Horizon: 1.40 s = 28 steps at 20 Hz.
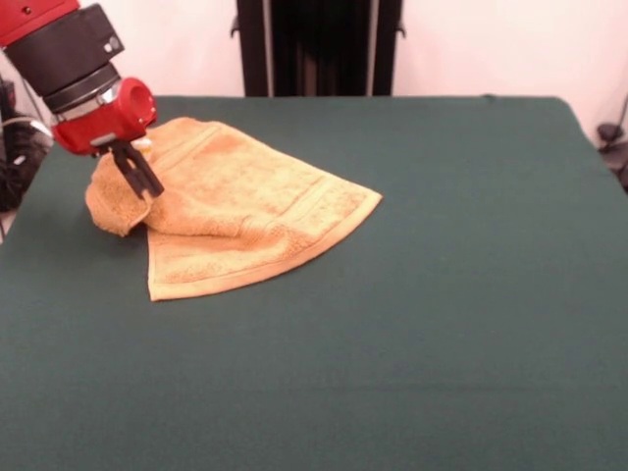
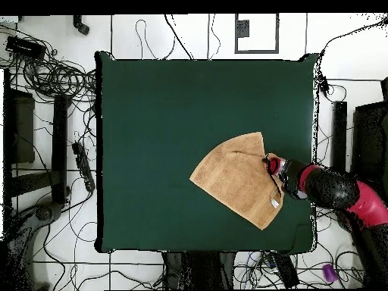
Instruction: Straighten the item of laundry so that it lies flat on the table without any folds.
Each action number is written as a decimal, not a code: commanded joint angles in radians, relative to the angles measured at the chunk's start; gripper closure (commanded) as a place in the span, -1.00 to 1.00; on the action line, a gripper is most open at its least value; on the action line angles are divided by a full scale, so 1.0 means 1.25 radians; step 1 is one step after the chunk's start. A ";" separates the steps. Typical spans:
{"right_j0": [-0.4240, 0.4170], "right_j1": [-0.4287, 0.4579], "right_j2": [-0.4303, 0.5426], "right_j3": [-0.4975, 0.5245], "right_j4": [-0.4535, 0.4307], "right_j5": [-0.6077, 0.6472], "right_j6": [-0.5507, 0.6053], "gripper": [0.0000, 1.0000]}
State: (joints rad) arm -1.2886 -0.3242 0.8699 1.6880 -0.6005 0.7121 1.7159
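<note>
One towel lies doubled over itself at the upper left of the front frame, its loose lower corner nearest the camera and its point reaching right over the green table. Farther back, at the towel's bunched left end, the gripper pinches a raised fold, fingers clamped on cloth. Nearly all the towel trails right of the claw, so unfolding probably means drawing that fold leftward, away from the point.

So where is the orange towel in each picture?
Front view: the towel lies rumpled at the table's left, far side.
Overhead view: the towel lies right of centre, near the table's right edge.
Shared landmark: the red-and-black claw at the towel's bunched edge.
</note>
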 commanded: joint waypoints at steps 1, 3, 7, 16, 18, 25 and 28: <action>0.030 -0.009 0.028 0.030 -0.022 0.134 -0.270 1.00; 0.023 -0.018 0.025 0.020 -0.030 0.145 -0.286 1.00; 0.002 -0.026 0.023 -0.006 -0.041 0.175 -0.333 1.00; -0.028 -0.033 0.020 -0.030 -0.034 0.215 -0.400 1.00; -0.041 -0.037 0.019 -0.043 -0.031 0.232 -0.426 1.00; -0.074 -0.041 0.010 -0.081 -0.027 0.271 -0.492 1.00; -0.081 -0.041 0.008 -0.091 -0.026 0.277 -0.508 1.00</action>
State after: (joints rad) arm -1.4175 -0.3867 0.8706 1.6474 -0.6131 0.9254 1.4124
